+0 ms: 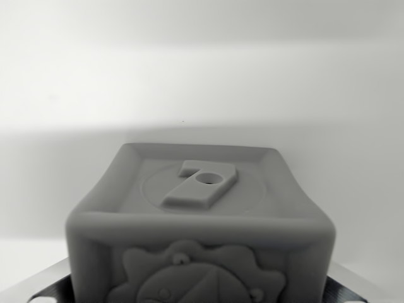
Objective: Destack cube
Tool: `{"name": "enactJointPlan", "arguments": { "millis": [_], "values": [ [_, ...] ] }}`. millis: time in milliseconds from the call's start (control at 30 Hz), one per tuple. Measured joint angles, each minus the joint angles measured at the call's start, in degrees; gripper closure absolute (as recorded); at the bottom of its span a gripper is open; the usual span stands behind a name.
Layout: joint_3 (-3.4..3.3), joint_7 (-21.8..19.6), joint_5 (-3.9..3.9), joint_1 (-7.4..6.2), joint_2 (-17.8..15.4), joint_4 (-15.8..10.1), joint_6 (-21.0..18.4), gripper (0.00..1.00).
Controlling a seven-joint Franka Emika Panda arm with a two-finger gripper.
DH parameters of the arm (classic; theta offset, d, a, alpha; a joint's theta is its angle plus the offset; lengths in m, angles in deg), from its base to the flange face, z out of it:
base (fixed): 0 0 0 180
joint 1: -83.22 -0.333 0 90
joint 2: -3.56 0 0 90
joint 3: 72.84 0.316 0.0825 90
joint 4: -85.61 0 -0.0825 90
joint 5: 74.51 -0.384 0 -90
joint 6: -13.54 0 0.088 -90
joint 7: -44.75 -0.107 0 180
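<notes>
1. Surface and surroundings are plain: a pale, featureless table (202,95) runs across the upper half of the wrist view, grading from soft grey at the top through a brighter band in the middle. No wall, seam or far edge can be made out.

2. A broad, dim shadow lies across the table just behind the cube, its upper border running level from one side of the view to the other.

3. The cube (201,221) fills the lower centre of the wrist view, very near the camera and cut off by the bottom edge. It is grey with rounded corners. Its top face has a raised rim, a shallow circular recess and an embossed figure 7 with a small hole in it. The front face carries a scalloped, flower-like relief, only partly in view.

4. Whether another cube sits beneath it cannot be told; its base is out of view.

5. Dark gripper (201,297) parts show at the bottom corners, on the wrist view's left and right, flanking the cube's lower sides. Whether the jaws press on the cube or stand just clear of it cannot be told.

6. To the cube's left, right and beyond it, the table is bare and open.
</notes>
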Motion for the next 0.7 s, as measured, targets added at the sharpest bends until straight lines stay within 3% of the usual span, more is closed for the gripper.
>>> {"name": "enactJointPlan", "arguments": {
  "millis": [33, 700],
  "values": [
    [0.00, 0.00, 0.00, 0.00, 0.00, 0.00, 0.00, 0.00],
    [0.01, 0.00, 0.00, 0.01, 0.05, 0.05, 0.05, 0.00]
  ]
}}
